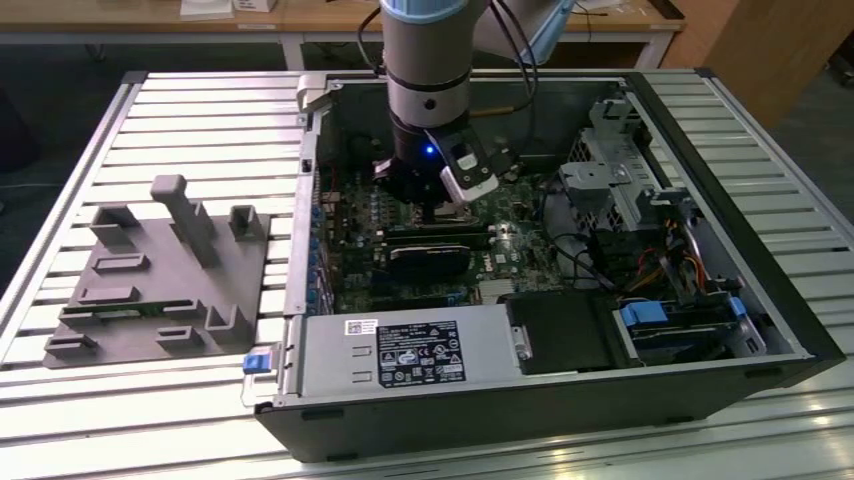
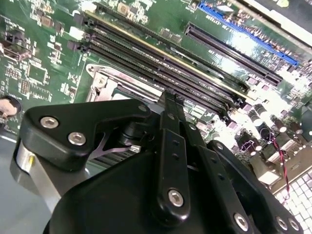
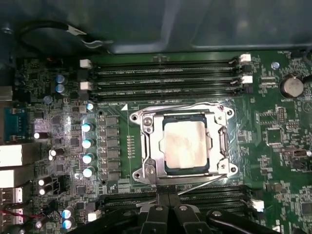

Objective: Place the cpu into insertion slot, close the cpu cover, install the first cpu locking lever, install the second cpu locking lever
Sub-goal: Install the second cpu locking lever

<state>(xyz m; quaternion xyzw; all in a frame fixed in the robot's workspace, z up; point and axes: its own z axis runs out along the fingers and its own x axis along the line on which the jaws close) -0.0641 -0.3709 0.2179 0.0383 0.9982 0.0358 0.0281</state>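
One open computer case [image 1: 561, 400] lies on the slatted desk [image 1: 200, 110], with a grey holder tray [image 1: 160, 290] to the exterior view's left. Inside it, the arm [image 1: 427, 70] reaches down over the green circuit board [image 3: 282, 146]. On that board, the cover [image 3: 151, 146] lies flat over the socket [image 3: 222, 144], framing the chip [image 3: 187, 146] seated within. Just beside it hangs the hand [image 3: 168, 197], fingers [image 2: 170, 126] clenched together, holding nothing.

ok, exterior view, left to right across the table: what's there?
Grey fixture block → blue latch on the computer case's edge → green motherboard → black fan housing → blue-tabbed drive.
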